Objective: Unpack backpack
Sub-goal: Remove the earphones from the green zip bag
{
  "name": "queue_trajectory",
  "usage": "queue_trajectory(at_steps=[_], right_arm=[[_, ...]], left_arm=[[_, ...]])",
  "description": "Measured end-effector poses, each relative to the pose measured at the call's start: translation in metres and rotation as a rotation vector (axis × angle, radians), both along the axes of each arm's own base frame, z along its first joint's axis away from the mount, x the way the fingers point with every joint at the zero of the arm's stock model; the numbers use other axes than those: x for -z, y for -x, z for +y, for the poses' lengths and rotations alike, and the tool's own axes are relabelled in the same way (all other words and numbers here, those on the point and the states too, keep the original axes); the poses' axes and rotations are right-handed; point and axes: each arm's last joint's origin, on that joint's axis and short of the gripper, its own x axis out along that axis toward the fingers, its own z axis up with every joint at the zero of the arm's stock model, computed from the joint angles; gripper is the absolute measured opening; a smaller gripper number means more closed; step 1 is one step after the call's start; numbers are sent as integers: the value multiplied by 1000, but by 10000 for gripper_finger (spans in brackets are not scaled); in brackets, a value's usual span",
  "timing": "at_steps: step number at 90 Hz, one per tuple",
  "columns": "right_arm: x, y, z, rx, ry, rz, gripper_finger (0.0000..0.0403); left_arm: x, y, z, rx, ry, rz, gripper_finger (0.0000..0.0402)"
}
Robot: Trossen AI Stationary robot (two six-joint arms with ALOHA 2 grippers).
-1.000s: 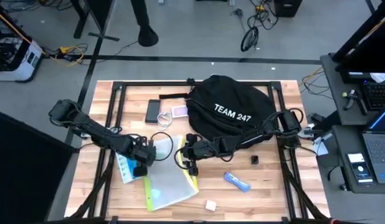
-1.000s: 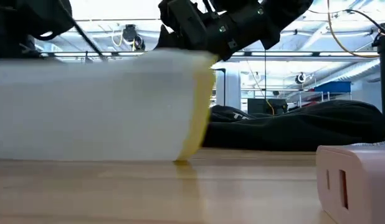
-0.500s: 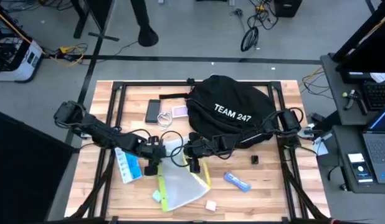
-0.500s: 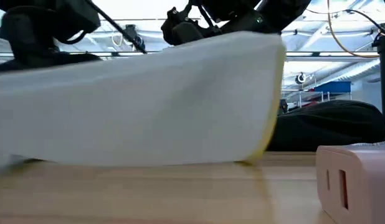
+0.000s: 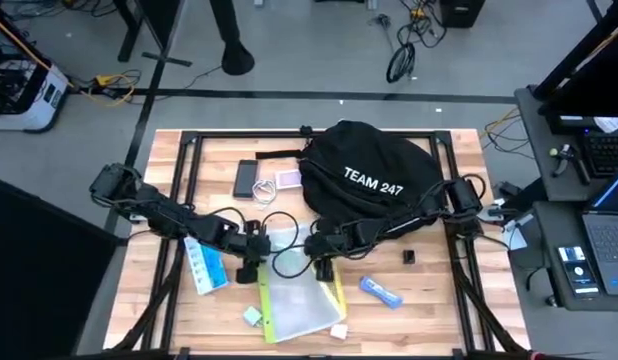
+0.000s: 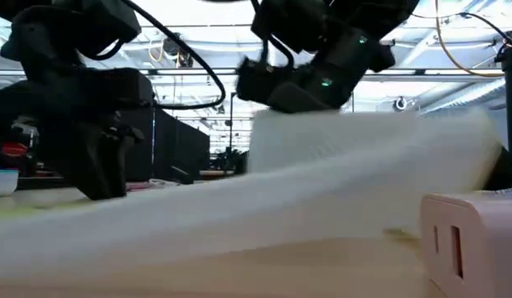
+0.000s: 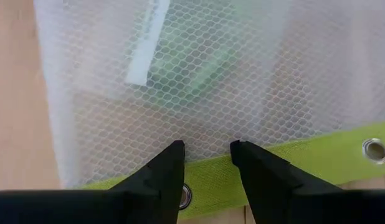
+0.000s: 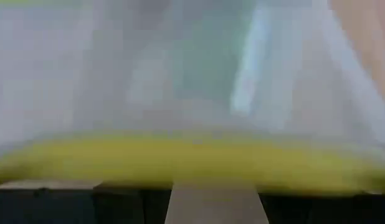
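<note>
The black backpack (image 5: 364, 180) with white "TEAM 247" lettering lies at the table's far middle. Nearer the front lies a clear mesh pouch (image 5: 297, 305) with yellow-green edge bands. My right gripper (image 5: 322, 266) is at the pouch's far right corner and shut on it. My left gripper (image 5: 251, 266) stands open over the pouch's far left corner, its fingers (image 7: 174, 163) pointing down at the green band (image 7: 317, 155). I cannot tell whether they touch it. My right gripper holds the pouch by its yellow edge band (image 8: 199, 158) at the far right corner, coming from above. The blur and the pouch itself hide the fingers. That end (image 6: 322, 132) is raised under the gripper, while the rest slopes down onto the table (image 6: 90, 240).
A blue-and-white pack (image 5: 202, 268) lies left of the pouch. A dark phone (image 5: 246, 178), a pink card (image 5: 287, 180) and cables (image 5: 264, 192) lie at the far left. A blue packet (image 5: 381, 292), a small black piece (image 5: 410, 257) and a white block (image 5: 338, 329) lie to the right.
Both grippers have gone toward the table's right edge, the left one following the right. The pouch has been dragged rightward on the table. Its yellow edge still runs toward the near edge and its far right end is raised.
</note>
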Motion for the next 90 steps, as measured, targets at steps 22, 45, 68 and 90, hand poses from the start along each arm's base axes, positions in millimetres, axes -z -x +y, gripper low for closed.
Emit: queue_trajectory(at_steps=[22,45,68,90], right_arm=[[18,-13,1,15,-28,-87,186],[-14,-35,1,-17,-6,-262,186],[15,-41,-12,30,-21,-196,186],[38,-43,-14,67,-42,-133,186]], left_arm=[[0,-1,1,-8,4,-6,134],[0,-1,1,-8,6,-6,134],[0,-1,0,-7,10,-7,134],[0,0,1,-4,14,7,134]])
